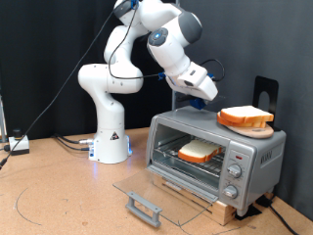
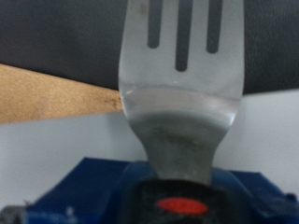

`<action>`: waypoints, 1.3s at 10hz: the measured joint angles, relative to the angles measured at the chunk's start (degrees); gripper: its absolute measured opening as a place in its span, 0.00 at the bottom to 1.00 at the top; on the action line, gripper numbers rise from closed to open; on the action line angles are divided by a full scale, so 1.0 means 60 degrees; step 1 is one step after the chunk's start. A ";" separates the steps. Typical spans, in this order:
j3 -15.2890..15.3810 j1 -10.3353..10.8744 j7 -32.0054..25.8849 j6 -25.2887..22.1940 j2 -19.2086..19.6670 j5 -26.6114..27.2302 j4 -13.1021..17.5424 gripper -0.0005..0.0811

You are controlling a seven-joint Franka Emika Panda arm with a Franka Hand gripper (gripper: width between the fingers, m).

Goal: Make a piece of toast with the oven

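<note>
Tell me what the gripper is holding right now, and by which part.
A metal spatula, gripped at its handle end; the slotted blade sticks out ahead of the gripper.

A brown wooden desk (image 1: pixel 59 201) carries everything. The oven (image 1: pixel 217 150) stands on it on a wooden block, glass door (image 1: pixel 156 192) folded down flat. The robot's white base (image 1: pixel 110 145) stands on the desk beside the oven, cables (image 1: pixel 70 143) trailing beyond it.

The oven (image 1: pixel 210 150) is a small silver-grey box at the exterior view's right, resting on a wooden board. Its glass door (image 1: pixel 156 195) lies folded down flat in front, grey bar handle nearest the camera. Inside, on the rack, lies the piece of toast (image 1: pixel 201 151), flat, pale-faced with an orange-brown crust.
</note>
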 joint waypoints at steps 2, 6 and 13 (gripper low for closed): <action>0.0191 -0.0027 -0.0017 0.0410 -0.0001 0.0411 -0.0164 0.58; -0.0619 -0.0031 -0.0304 -0.0055 -0.0004 0.1005 -0.0008 0.95; -0.2018 -0.0755 -0.0878 -0.0735 0.0169 0.0268 0.0146 1.00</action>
